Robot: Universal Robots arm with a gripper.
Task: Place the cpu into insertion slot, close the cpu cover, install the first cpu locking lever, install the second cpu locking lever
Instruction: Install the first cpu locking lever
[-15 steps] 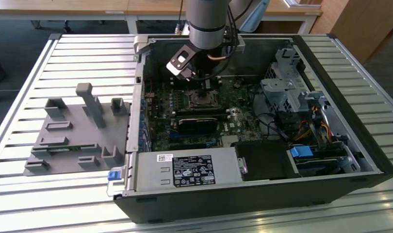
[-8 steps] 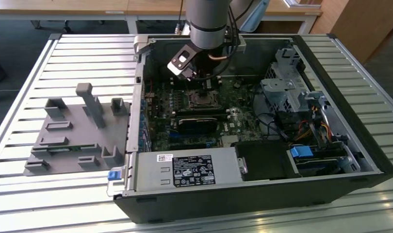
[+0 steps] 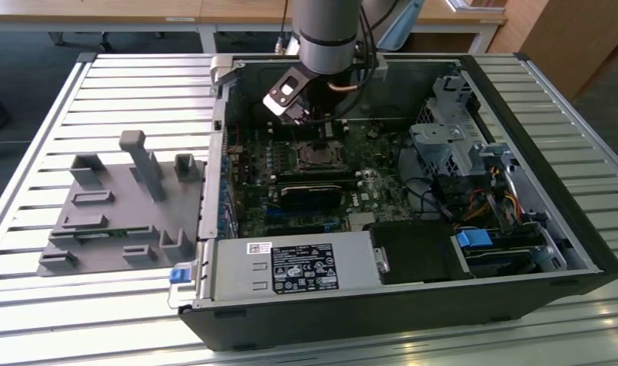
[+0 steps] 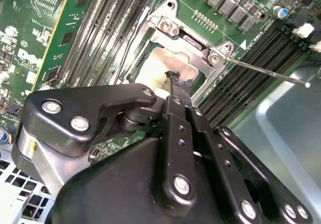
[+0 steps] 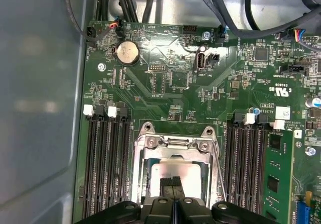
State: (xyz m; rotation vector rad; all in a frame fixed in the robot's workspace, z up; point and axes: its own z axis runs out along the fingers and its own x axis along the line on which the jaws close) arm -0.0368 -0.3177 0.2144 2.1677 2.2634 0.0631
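While the cpu (image 5: 176, 173) sits in the insertion slot (image 5: 146, 176) under the lowered cpu cover (image 5: 175, 144), the gripper (image 5: 173, 182) is right at its top, fingers pinched together and holding nothing.

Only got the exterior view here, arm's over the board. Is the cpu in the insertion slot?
Observer: Yes. In both wrist views the cpu sits in the insertion slot, silvery top up.
Operator: Cover?
Observer: In the first wrist view the cpu cover looks to lie flat, framing the cpu.
Operator: Gripper?
Observer: The gripper is shut, its tips over the cpu's top inside the cover's window.
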